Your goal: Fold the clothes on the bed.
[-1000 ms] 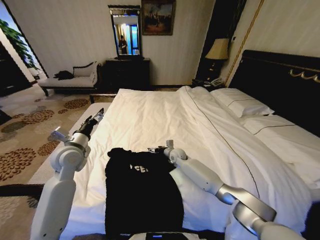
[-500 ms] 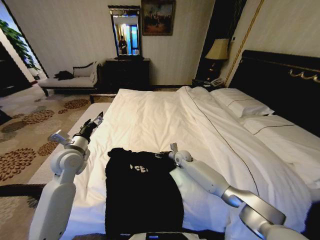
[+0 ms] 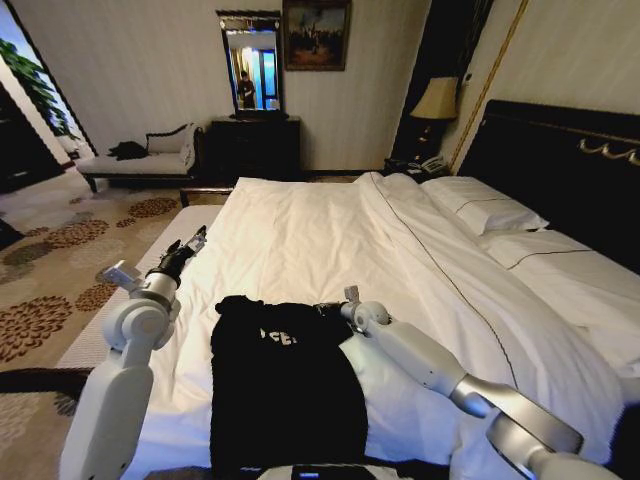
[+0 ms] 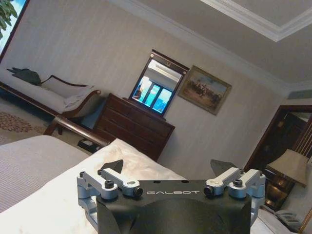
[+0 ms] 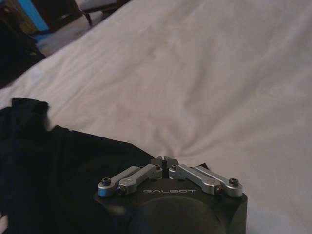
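The clothes point(image 3: 285, 385), a black T-shirt with white lettering, lie flat on the near part of the bed point(image 3: 300, 225), a white duvet. My right gripper point(image 3: 326, 308) rests at the shirt's far right corner. In the right wrist view the right gripper point(image 5: 165, 160) is shut, its tips meeting right on the edge of the black fabric point(image 5: 63, 170). My left gripper point(image 3: 197, 238) hangs raised over the bed's left edge, away from the shirt. Seen from the left wrist, the left gripper point(image 4: 168, 168) stands open with nothing between its fingers.
White pillows point(image 3: 482, 208) lie against the dark headboard point(image 3: 560, 165) on the right. A grey striped bench point(image 3: 150, 265) runs along the bed's left side. A pale chaise point(image 3: 140, 160), a dark dresser point(image 3: 255, 145) and a lamp point(image 3: 436, 98) stand by the far wall.
My right gripper has slid a little to the right and nearer along the shirt's far edge. The left arm has barely shifted.
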Controlling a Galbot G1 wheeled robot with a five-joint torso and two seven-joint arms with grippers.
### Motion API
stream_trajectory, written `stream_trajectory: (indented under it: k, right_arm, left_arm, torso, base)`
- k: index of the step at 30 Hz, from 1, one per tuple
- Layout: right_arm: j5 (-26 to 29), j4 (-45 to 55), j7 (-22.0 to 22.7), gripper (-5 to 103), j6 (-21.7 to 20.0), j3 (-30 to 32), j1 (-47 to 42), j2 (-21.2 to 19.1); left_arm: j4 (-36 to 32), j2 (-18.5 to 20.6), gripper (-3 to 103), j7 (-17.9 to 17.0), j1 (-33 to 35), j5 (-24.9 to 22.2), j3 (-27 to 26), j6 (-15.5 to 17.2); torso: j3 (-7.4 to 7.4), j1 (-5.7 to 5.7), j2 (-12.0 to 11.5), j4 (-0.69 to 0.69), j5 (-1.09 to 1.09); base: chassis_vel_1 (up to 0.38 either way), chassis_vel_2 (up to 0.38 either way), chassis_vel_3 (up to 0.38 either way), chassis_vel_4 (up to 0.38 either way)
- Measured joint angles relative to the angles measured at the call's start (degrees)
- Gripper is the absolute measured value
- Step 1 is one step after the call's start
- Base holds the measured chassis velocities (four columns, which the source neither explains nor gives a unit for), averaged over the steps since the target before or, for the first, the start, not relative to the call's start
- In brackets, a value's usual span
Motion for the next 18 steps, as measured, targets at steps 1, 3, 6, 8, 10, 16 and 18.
stream_trajectory:
  k: [1,3,6,8,10,16,18]
  right_arm:
    - [0.1,0.3,-0.8,1,0.3,0.1,-0.1,-0.4]
    - [0.1,0.5,-1.6,1,0.8,0.2,-0.1,-0.8]
    - [0.4,0.8,-2.6,1,1.4,0.6,-0.1,-1.1]
    - [0.5,0.7,-2.8,1,1.5,0.6,-0.1,-1.0]
    - [0.5,0.5,-4.5,1,1.8,0.7,0.1,-1.0]
    - [-0.1,-0.3,-8.8,1,2.7,1.5,1.0,-0.9]
    - [-0.4,-1.5,-8.8,1,2.6,2.4,1.9,-0.8]
  left_arm:
    - [0.1,0.0,100,0.0,0.0,0.1,0.0,0.0]
    - [0.2,0.0,100,0.0,0.0,0.1,0.0,0.0]
    - [0.3,-0.1,100,-0.1,0.0,0.2,0.0,0.0]
    - [0.3,-0.1,100,-0.1,0.0,0.2,0.0,0.0]
    - [0.3,-0.2,100,-0.2,0.0,0.3,0.0,0.0]
    - [0.5,-0.1,100,-0.2,0.0,0.3,-0.1,0.0]
    - [0.5,-0.1,100,-0.2,0.0,0.3,-0.2,0.0]
  torso:
    - [0.00,0.00,0.0,0.00,0.00]
    - [0.00,0.00,0.0,-0.01,-0.01]
    - [0.00,0.00,0.0,0.00,0.00]
    - [0.00,0.00,0.0,0.00,-0.01]
    - [0.00,0.00,0.0,0.01,0.00]
    - [0.00,0.00,0.0,0.01,0.00]
    - [0.00,0.00,0.0,0.01,-0.01]
  base:
    - [0.000,0.000,0.000,0.000]
    - [0.000,0.000,0.000,0.000]
    - [0.000,0.000,0.000,0.000]
    - [0.000,0.000,0.000,0.000]
    - [0.000,0.000,0.000,0.000]
    - [0.000,0.000,0.000,0.000]
    - [0.000,0.000,0.000,0.000]
